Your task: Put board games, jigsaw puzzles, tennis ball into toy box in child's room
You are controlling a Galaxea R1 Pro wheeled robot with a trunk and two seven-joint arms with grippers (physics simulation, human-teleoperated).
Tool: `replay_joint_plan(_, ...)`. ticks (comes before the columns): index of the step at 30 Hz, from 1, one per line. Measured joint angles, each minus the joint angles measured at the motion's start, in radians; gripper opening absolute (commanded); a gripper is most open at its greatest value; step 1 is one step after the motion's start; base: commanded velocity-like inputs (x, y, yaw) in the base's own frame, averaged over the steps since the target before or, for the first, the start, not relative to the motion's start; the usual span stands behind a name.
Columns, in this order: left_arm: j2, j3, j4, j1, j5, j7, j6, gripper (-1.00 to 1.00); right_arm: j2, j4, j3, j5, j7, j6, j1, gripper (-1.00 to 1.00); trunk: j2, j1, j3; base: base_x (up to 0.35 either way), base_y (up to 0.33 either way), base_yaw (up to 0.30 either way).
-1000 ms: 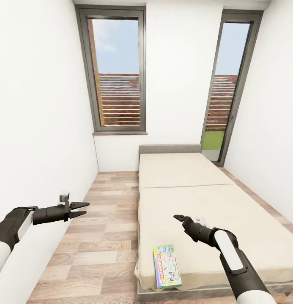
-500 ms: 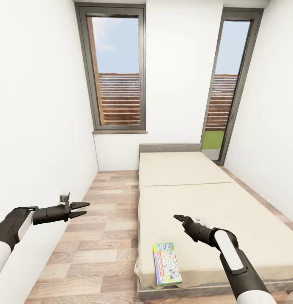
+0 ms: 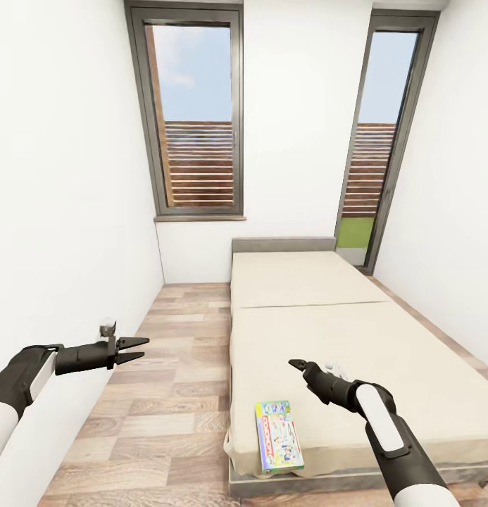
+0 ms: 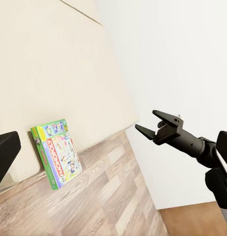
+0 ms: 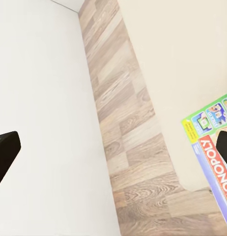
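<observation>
Here a board game (image 3: 278, 435) lies at the bed's (image 3: 356, 331) near corner, below the spread, empty right hand (image 3: 294, 365); the left hand (image 3: 134, 348), also spread, hangs over the floor (image 3: 166, 366).

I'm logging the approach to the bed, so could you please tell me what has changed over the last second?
The whole head view slid slightly: the bed and board game sit a little higher, so the camera moved, not the things. Both open grippers, left and right, hold the same pose, empty.

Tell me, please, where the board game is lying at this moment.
In the head view the board game lies flat on the bed, at its near left corner beside the wood floor, just left of the right gripper.
</observation>
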Motion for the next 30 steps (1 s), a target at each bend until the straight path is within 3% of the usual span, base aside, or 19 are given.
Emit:
replay_joint_plan(12, 0.0, -0.001, 0.0, 0.0, 0.0, 0.0, 0.0, 1.0, 0.0, 0.014, -0.008, -0.001, -0.001, 0.0, 0.0, 1.0, 0.0, 0.0, 0.0, 0.0, 0.0, 0.0)
replay_joint_plan(18, 0.0, 0.0, 0.0, 0.0, 0.0, 0.001, -0.001, 1.0, -0.009, 0.101, -0.013, -0.008, -0.001, -0.015, -0.002, 1.0, 0.0, 0.0, 0.0, 0.0, 0.0, 0.0)
replay_joint_plan(22, 0.0, -0.001, 0.0, 0.0, 0.0, 0.001, -0.001, 1.0, -0.015, 0.179, -0.022, -0.013, 0.006, -0.041, -0.008, 1.0, -0.028, 0.015, -0.012, 0.0, 0.0, 0.0)
replay_joint_plan(30, -0.001, 0.0, 0.0, 0.0, 0.0, 0.004, -0.002, 1.0, -0.013, 0.219, -0.075, -0.017, 0.023, -0.113, -0.011, 1.0, -0.084, 0.046, -0.038, 0.0, 0.0, 0.0)
